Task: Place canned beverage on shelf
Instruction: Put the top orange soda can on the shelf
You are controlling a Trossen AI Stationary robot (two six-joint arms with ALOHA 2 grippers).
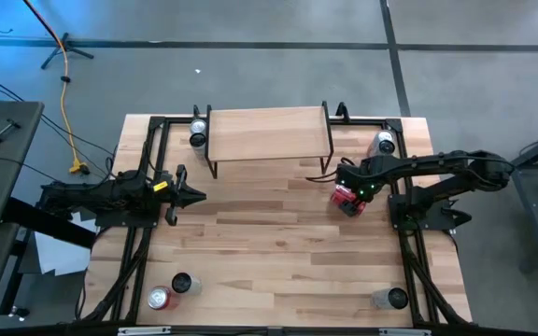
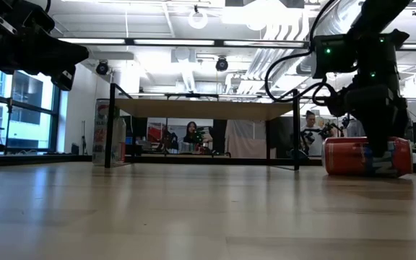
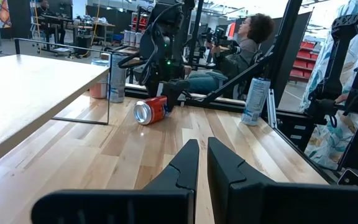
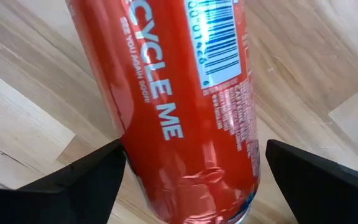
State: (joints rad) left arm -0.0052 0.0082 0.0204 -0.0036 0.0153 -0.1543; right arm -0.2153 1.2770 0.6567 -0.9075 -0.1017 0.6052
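Right tool [image 1: 347, 198] straddles the red can [image 1: 346, 199] lying on the worktop [image 1: 278, 261], right of centre, fingers open around it; I judge it may roll or slip as they close; left tool [image 1: 197, 195] shut, idle.

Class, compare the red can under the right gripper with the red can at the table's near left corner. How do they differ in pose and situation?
Pose: the can by the gripper lies on its side; the corner can stands upright.
Situation: the right gripper straddles the lying can with open fingers; nothing is near the corner can except a dark can beside it.
Place: the lying can is close to the shelf; the corner can is far from it.
Shared: both are red and rest on the table.
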